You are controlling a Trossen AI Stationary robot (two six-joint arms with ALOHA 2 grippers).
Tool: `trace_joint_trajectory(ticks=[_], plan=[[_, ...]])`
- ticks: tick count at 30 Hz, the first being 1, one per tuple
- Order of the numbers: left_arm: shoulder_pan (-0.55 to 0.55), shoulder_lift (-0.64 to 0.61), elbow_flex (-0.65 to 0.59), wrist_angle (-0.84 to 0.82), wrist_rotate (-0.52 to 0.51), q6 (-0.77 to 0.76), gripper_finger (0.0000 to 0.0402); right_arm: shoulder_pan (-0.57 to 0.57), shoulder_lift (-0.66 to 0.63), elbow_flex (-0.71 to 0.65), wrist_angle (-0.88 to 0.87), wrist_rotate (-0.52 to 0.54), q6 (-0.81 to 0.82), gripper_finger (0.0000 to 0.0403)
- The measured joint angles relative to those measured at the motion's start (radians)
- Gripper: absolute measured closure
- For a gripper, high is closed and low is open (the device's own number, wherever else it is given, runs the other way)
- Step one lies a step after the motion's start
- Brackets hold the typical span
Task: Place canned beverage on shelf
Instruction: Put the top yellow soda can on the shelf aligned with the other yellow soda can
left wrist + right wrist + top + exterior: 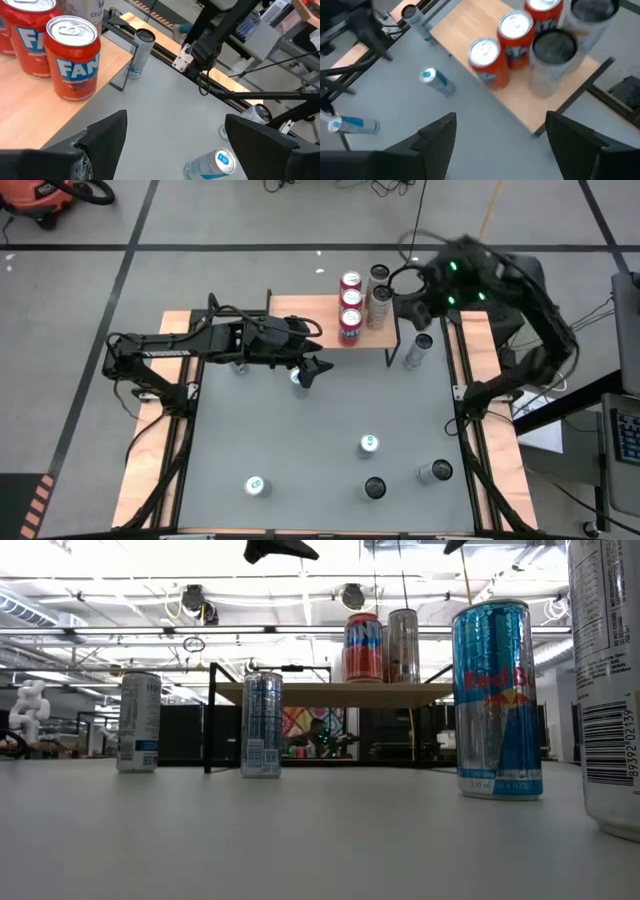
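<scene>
Standing on the shelf (320, 310) are five cans (351, 304), both open, empty grippers (312, 372) (412, 298) beside it.

Red cans (350, 305) on pale wooden shelf (300, 313)

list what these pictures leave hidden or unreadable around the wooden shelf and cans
- Slim silver can, high view: mostly hidden under the left gripper.
- Clear-sided dark-lidded can, right wrist view: blurred, label unreadable.
- White barcoded can, low view: cut off by the edge.
- Light wooden shelf, low view: top surface unseen.
</scene>
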Motion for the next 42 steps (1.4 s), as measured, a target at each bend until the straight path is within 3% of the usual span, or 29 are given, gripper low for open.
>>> trace_joint_trajectory(ticks=[6,14,19,29,42], plan=[[0.0,0.0,0.0,0.031,0.0,0.0,0.0063,0.135,-0.11,-0.234,0.126,0.166,0.043,0.0165],[0.0,0.0,0.0,0.036,0.0,-0.002,0.0063,0.149,-0.239,-0.697,0.563,0.169,-0.017,0.0234],[0.0,0.0,0.0,0.036,0.0,-0.003,0.0063,0.124,-0.284,-0.887,0.813,0.167,-0.03,0.0284],[0.0,0.0,0.0,0.036,0.0,-0.006,0.0063,0.054,-0.292,-1.071,1.016,0.165,-0.09,0.0335],[0.0,0.0,0.0,0.035,0.0,-0.002,0.0063,-0.011,-0.287,-1.079,1.025,0.218,-0.2,0.0368]])
